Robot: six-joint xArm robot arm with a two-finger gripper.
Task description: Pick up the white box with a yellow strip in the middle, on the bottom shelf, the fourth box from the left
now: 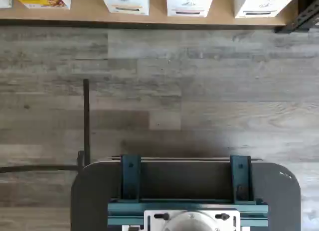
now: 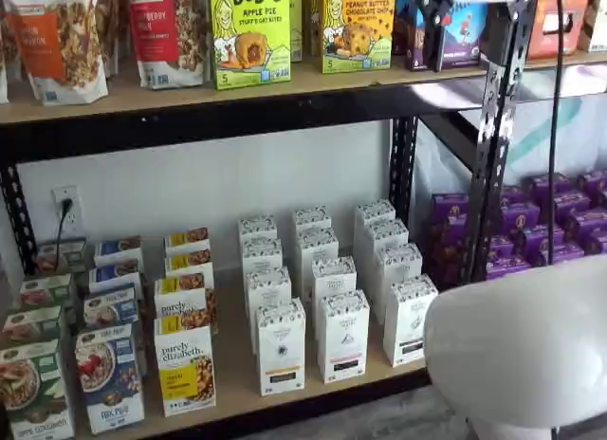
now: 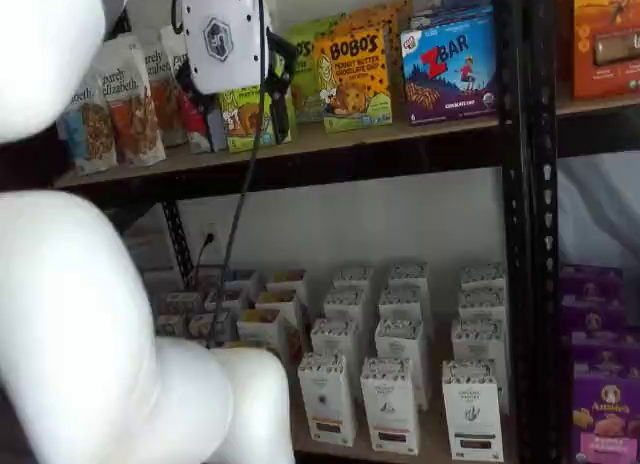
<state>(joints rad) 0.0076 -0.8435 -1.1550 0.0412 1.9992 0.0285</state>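
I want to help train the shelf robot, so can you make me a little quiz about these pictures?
1. True or false: the gripper is holding the white box.
2. Where does the white box stand? A) on the bottom shelf B) on the floor C) on the top board
3. What name is printed on the green apple pie box?
Key: 1 false, it hangs open and empty, high up. 2 A. 3 BOBO'S.
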